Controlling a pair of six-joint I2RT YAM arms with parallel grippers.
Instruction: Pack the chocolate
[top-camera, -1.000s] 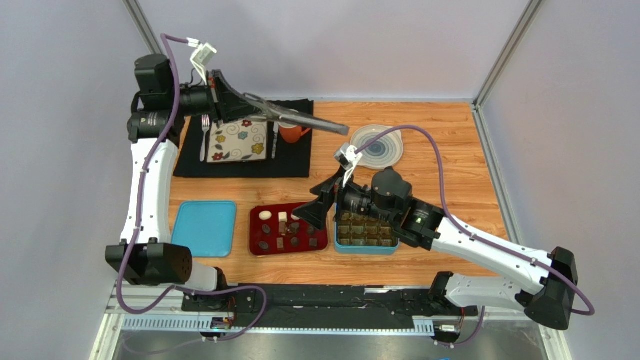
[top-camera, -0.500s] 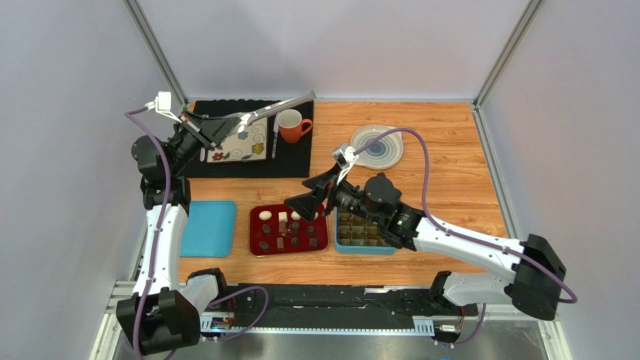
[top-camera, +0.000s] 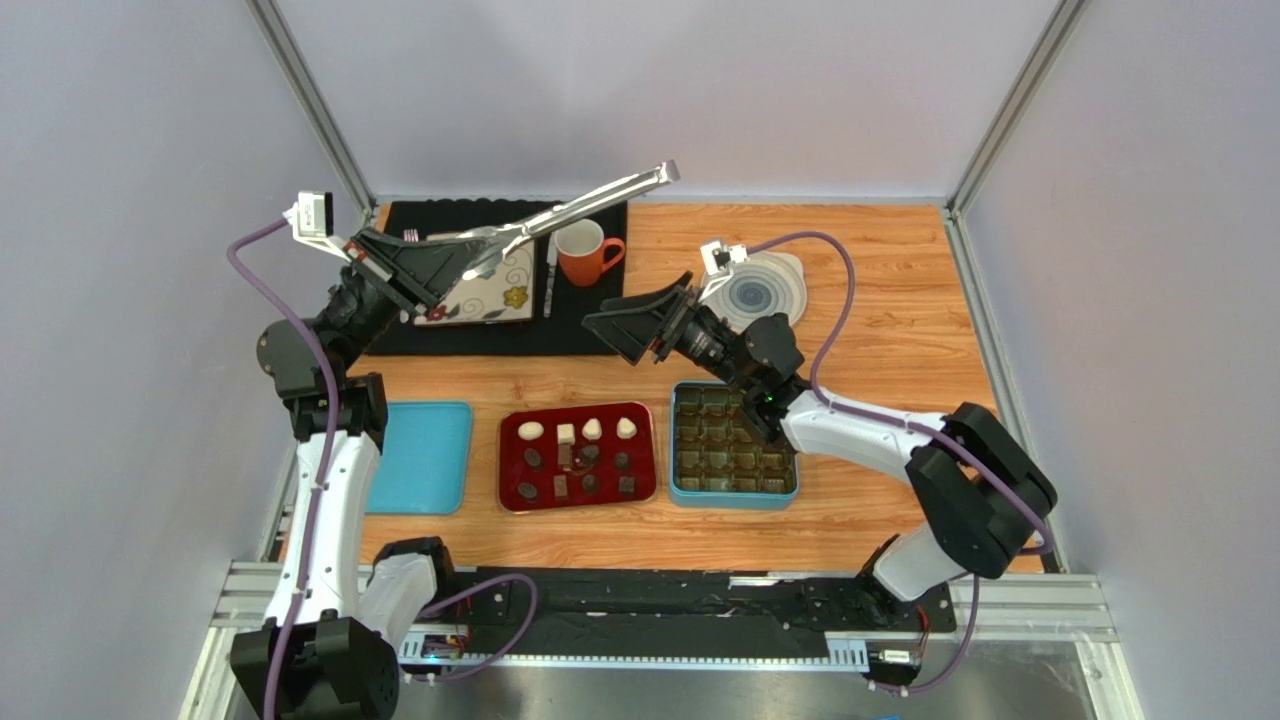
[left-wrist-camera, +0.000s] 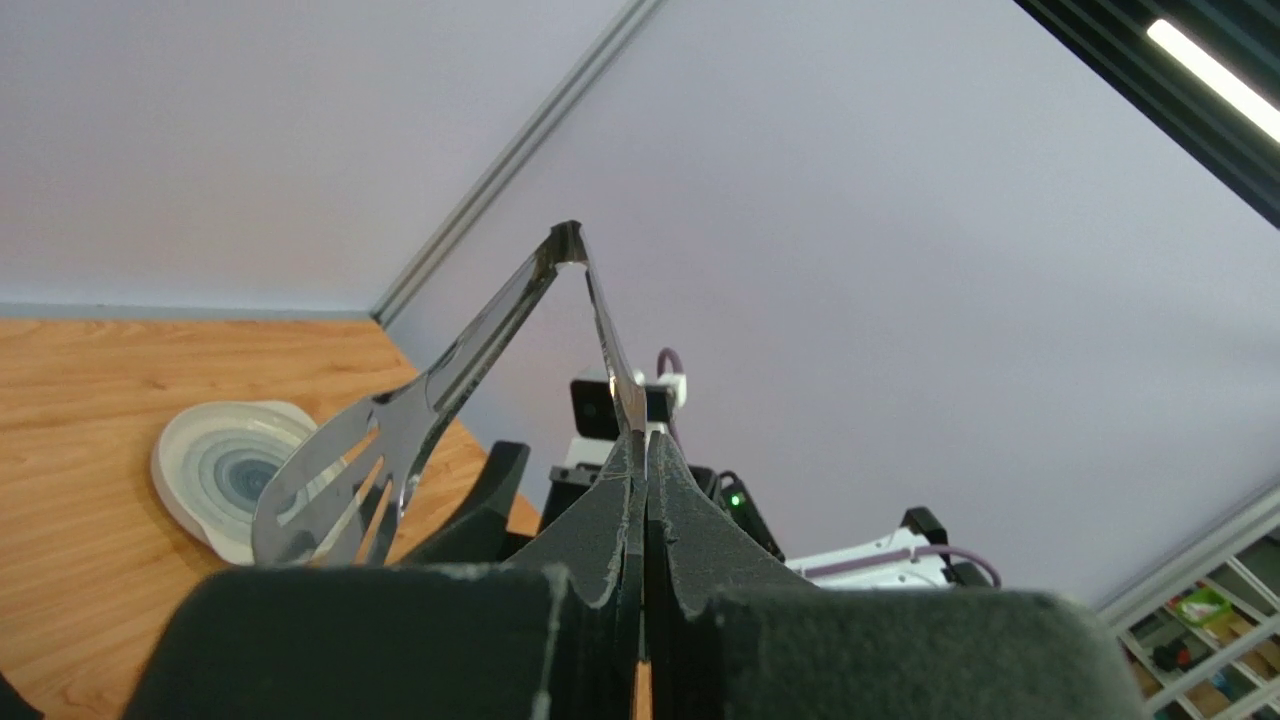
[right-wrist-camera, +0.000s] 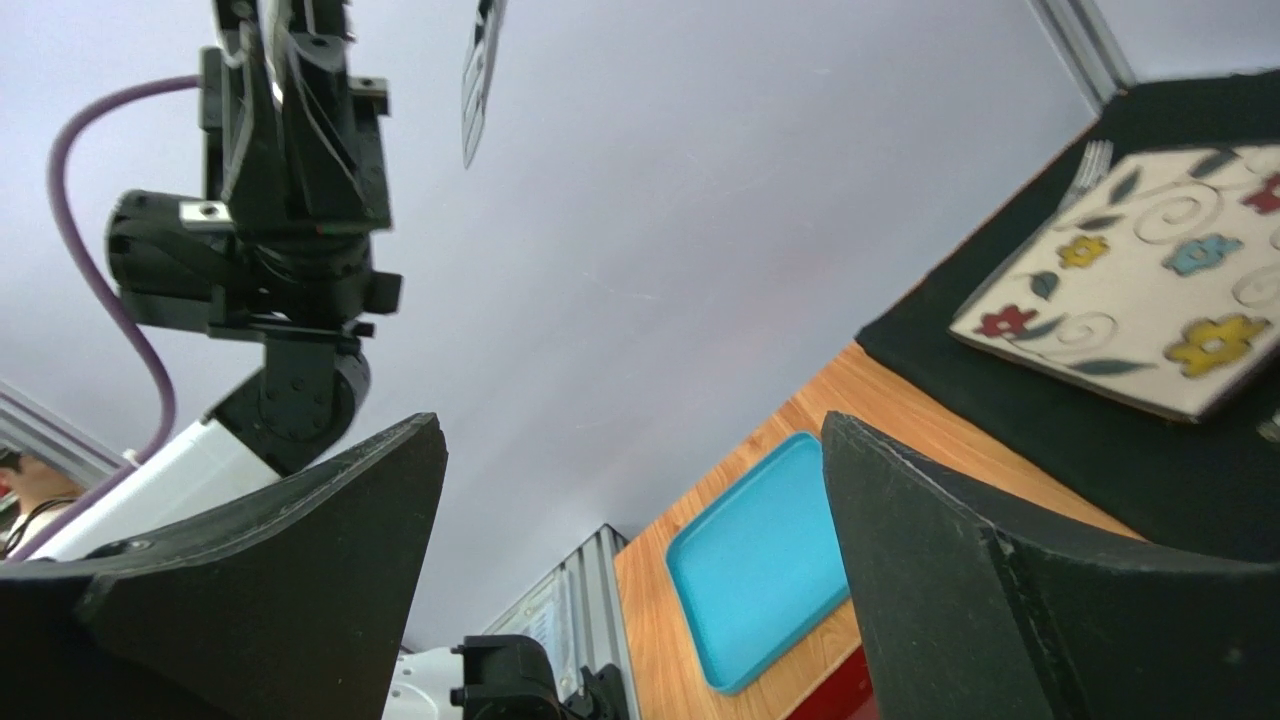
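the chocolate (top-camera: 565, 437) lies in the red tray (top-camera: 580, 501) near the front of the bench (top-camera: 902, 345), pale pieces along the back row and dark ones nearer. the teal box (top-camera: 733, 500) with its brown gridded insert sits just right of the tray, and a teal lid (top-camera: 421, 458) lies to its left. the right claw (top-camera: 631, 327) hangs beyond the tray, jaws wide apart and holding nothing. the left claw (top-camera: 436, 258), raised over the black mat (top-camera: 586, 323), is clamped on metal tongs (top-camera: 586, 207).
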